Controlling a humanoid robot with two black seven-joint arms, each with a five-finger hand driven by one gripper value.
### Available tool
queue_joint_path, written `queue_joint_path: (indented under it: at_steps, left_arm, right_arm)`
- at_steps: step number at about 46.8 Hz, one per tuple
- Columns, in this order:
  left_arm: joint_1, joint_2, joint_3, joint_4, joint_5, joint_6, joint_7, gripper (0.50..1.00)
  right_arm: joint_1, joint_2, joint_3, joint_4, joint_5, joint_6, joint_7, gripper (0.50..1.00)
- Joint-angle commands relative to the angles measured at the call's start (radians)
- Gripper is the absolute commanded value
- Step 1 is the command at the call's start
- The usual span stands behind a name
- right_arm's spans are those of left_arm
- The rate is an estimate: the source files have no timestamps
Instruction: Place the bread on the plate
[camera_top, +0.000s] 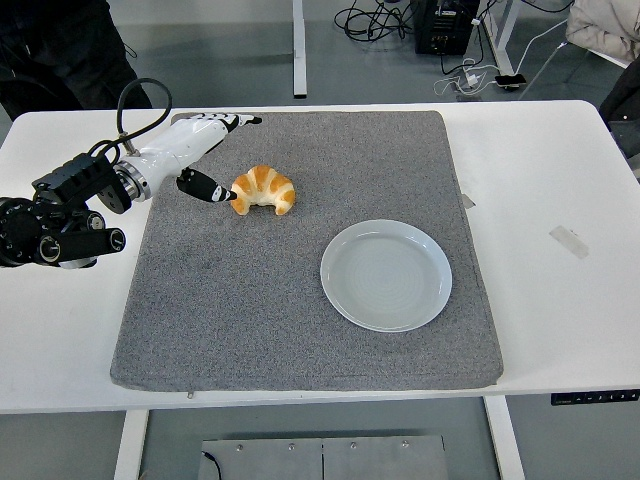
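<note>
One pale plate (386, 275) lies on the grey mat (250, 310), nothing on it. One croissant-shaped bread (263, 189) rests on the mat, well apart from the plate toward the far left. The left hand (200, 155) sits beside the bread, fingers extended, thumb tip touching its left end, grasping nothing. The mat covers part of the white counter (560, 200).

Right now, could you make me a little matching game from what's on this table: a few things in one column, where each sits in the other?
Things:
1. croissant
2. plate
3. left hand
4. grey mat

Places:
A. lies under the bread and dish
B. far left part of the mat, beside the hand
C. reaches in from the left edge
D. right part of the mat, empty

Pairs: 1-B, 2-D, 3-C, 4-A
</note>
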Motion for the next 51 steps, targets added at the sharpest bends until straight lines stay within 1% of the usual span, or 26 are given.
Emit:
queue_joint_path:
  at_steps: [1, 13, 25, 32, 37, 51]
  left_arm:
    - [0.004, -0.021, 0.001, 0.03, 0.0, 0.0, 0.002, 0.974]
    - [0.048, -0.078, -0.004, 0.117, 0.0, 0.0, 0.011, 0.966]
    - [0.059, -0.113, -0.012, 0.14, 0.0, -0.036, 0.011, 0.961]
    - [0.084, -0.14, -0.015, 0.188, 0.0, -0.071, 0.011, 0.961]
    - [0.096, -0.149, -0.015, 0.222, 0.0, -0.093, 0.011, 0.948]
    - [0.107, -0.161, -0.016, 0.251, 0.0, -0.099, 0.01, 0.91]
  right_arm:
    - [0.0, 0.0, 0.0, 0.0, 0.0, 0.0, 0.0, 1.0]
    - [0.0, 0.0, 0.0, 0.0, 0.0, 0.0, 0.0, 1.0]
    - [0.0, 0.0, 0.0, 0.0, 0.0, 0.0, 0.0, 1.0]
    - [0.0, 0.0, 0.0, 0.0, 0.0, 0.0, 0.0, 1.0]
    - [0.0, 0.0, 0.0, 0.0, 0.0, 0.0, 0.0, 1.0]
    - [0.0, 0.0, 0.0, 0.0, 0.0, 0.0, 0.0, 1.0]
